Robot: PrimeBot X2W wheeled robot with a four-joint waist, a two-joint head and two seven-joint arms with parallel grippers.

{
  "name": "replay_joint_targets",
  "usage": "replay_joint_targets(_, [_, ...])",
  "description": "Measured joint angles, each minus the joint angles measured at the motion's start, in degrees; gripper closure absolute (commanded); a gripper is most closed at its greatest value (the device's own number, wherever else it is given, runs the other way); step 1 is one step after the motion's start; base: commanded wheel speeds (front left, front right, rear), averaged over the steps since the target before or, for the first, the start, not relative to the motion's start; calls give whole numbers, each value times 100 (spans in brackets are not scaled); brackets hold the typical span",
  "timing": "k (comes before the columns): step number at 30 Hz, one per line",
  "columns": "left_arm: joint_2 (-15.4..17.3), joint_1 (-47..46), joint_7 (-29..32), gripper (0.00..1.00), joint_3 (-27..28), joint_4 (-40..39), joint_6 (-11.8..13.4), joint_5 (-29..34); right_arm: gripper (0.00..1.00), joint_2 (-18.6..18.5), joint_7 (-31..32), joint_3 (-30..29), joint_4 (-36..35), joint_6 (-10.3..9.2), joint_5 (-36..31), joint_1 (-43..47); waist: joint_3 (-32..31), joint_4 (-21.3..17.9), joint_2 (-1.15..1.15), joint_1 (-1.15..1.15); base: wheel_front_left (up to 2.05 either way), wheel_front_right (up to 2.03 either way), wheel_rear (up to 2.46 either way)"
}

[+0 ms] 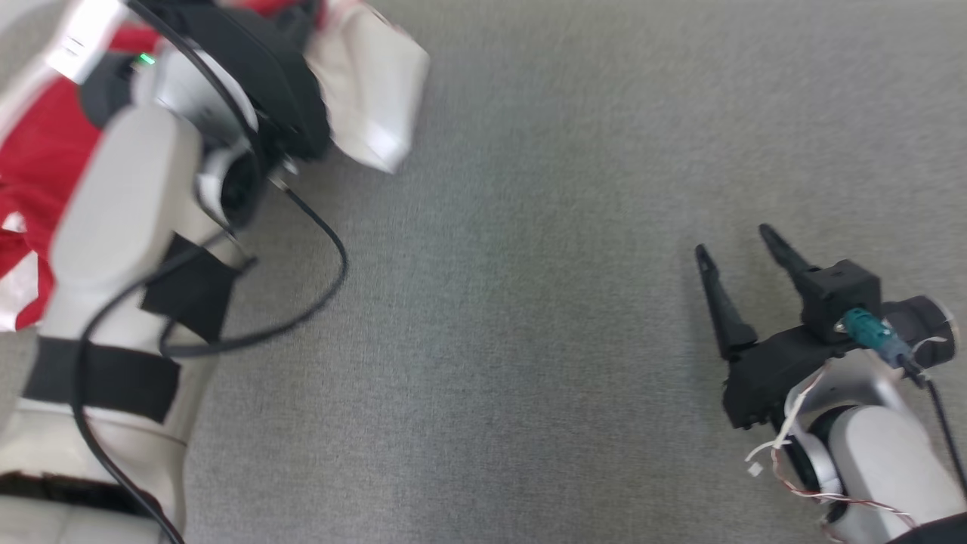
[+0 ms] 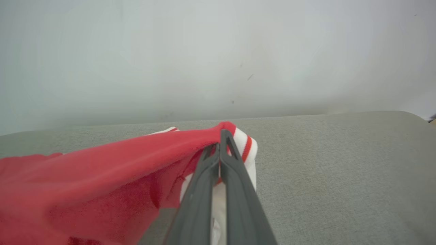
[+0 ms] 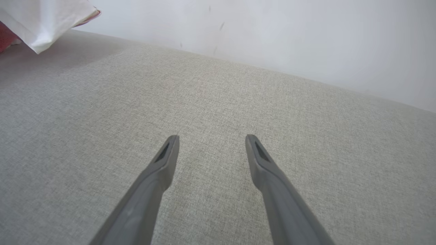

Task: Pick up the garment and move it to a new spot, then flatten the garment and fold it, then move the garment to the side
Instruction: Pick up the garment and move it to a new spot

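A red and white garment lies bunched at the upper left of the grey surface, partly under my left arm. In the left wrist view my left gripper is shut on the garment at its red-and-white striped edge, and the red cloth is drawn up off the surface toward the fingers. A white part of the garment hangs beside the wrist, and its corner also appears in the right wrist view. My right gripper hovers open at the lower right, far from the cloth, nothing between its fingers.
The grey fabric surface stretches across the middle and right. A pale wall rises behind its far edge. A black cable loops from my left arm over the surface.
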Motion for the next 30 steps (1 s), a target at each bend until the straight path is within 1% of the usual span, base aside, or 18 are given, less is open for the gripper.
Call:
replay_joint_targets(3, [-30,229,-58,100,-291,-223,1,-261,0,156,-121,65,233,0,83,-16,-214,-84,-1,0,0,0,0])
replay_joint_targets(8, [-179,693,-179,100,-780,-677,0,-749,0,354,-305,114,537,0,201,-5,-529,-329,-1,-1,0,0,0])
replay_joint_targets(11, [-259,1070,-200,100,-1085,-864,0,-1045,0,360,-422,81,712,0,241,48,-701,-511,-1,-1,0,0,0])
replay_joint_targets(15, [-311,1514,-257,100,-1328,-1015,1,-1349,0,364,-523,71,833,0,243,193,-934,-765,-2,-1,0,0,0])
replay_joint_targets(22, [-315,1958,-308,100,-1753,-1429,1,-1571,0,441,-649,136,877,2,281,263,-1230,-1260,-2,-1,0,0,0])
replay_joint_targets(28, [-312,2034,-374,100,-2016,-1653,1,-1752,0,472,-706,172,870,2,281,345,-1338,-1704,-1,-1,0,0,0])
replay_joint_targets(30, [-290,2069,-456,100,-2197,-1828,1,-1867,0,491,-753,180,870,2,281,344,-1348,-1848,-1,-1,0,0,0])
